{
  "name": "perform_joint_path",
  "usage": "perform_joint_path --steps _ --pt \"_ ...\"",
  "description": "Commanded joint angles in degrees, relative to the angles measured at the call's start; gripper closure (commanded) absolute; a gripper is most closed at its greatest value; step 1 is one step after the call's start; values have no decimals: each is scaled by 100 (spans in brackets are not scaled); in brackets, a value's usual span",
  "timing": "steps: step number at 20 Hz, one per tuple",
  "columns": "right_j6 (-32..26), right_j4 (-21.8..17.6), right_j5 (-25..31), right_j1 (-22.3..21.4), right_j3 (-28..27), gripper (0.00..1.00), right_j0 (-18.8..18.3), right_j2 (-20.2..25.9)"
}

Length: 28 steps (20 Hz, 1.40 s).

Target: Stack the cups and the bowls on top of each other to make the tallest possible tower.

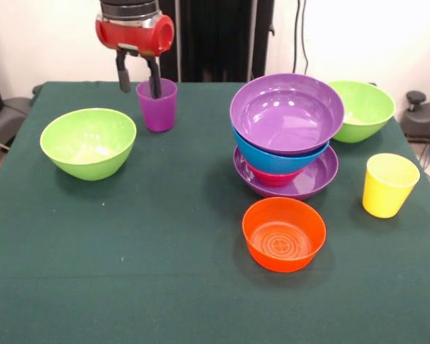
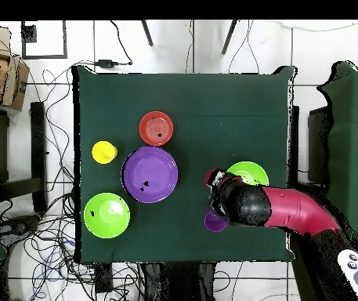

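Note:
My gripper (image 1: 140, 92) is open left of centre, toward the back of the table, one finger dipped inside the translucent purple cup (image 1: 157, 106) and the other outside its left wall. The tower (image 1: 287, 143) stands right of centre: a wide purple bowl (image 1: 322, 175) as base, a red-pink bowl (image 1: 272, 178), a blue bowl (image 1: 272, 156), and a second purple bowl (image 1: 287, 111) tilted on top. Loose on the cloth are an orange bowl (image 1: 283, 234), a yellow cup (image 1: 389, 185) and two lime bowls (image 1: 89, 142) (image 1: 364, 109). From above, the arm (image 2: 276, 208) covers part of the purple cup (image 2: 215, 222).
The green table cloth (image 1: 165, 287) fills the front view. Seen from above, cables (image 2: 48, 235) lie on the floor around the table, and the lime bowl (image 2: 248, 172) sits close beside the arm.

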Motion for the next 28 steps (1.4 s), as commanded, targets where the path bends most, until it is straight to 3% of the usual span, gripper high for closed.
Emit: perform_joint_path --steps 1,5,12,22,28 --pt "-968 -381 368 218 -327 0 125 586" --pt "-929 -344 546 170 -468 0 194 633" --pt "-1192 -220 1550 331 -1449 0 554 740" --pt "-823 -172 2124 -6 -1635 0 868 746" --pt "-705 -319 2285 590 -2491 0 1312 702"
